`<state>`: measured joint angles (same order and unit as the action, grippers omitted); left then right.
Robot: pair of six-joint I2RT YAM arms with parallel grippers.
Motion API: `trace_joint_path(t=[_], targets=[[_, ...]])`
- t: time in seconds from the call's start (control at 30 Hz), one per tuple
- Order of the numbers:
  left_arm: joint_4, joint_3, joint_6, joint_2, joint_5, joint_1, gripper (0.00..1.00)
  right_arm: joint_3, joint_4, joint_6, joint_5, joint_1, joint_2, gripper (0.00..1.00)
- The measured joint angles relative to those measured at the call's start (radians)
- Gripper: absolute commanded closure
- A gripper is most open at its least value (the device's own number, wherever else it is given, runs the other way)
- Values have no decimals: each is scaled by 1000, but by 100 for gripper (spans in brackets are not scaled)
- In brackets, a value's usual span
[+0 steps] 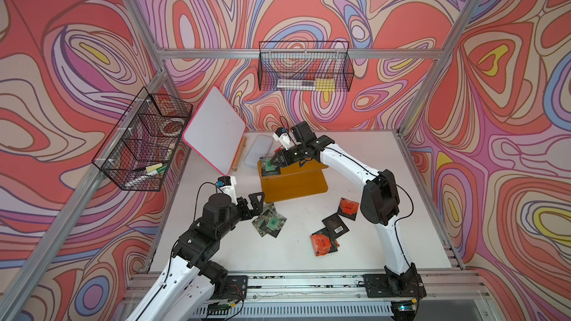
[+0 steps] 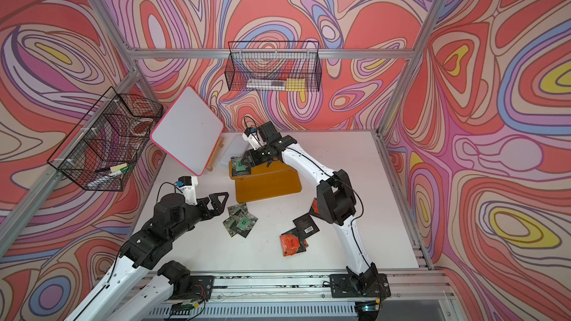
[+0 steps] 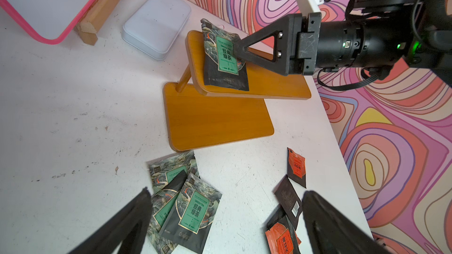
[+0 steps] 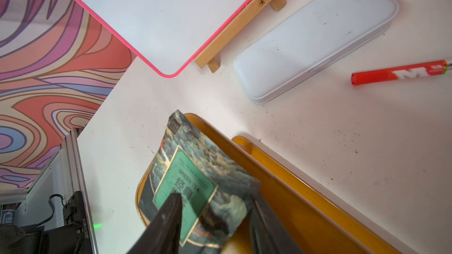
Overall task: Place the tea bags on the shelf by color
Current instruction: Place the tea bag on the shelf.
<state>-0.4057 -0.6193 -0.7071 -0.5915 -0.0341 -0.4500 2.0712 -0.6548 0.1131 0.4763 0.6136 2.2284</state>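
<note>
Between our right gripper [image 4: 215, 218] jaws, parted yet touching it, a green tea bag [image 4: 195, 182] lies on the shelf [image 3: 269, 81] top step; withdrawing could drag it off. Left gripper [image 3: 225, 218] gapes wide, empty.

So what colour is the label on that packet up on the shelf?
Green, on the tea bag; clearest in the left wrist view.

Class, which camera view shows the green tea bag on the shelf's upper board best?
The left wrist view: the green tea bag shows whole, flat on the shelf's upper board, label readable, the right gripper at its edge. The right wrist view crops it behind the fingers; in both top views it is tiny.
</note>
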Motion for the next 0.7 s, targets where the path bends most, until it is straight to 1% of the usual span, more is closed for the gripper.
trace_joint_path(t=[0.37,0.7], targets=[[0,6,0,5,5,0,1,-95,45,-61,-65,28,-70,45],[0,6,0,8,5,0,1,-98,71,-96,-107,47,-74,44]])
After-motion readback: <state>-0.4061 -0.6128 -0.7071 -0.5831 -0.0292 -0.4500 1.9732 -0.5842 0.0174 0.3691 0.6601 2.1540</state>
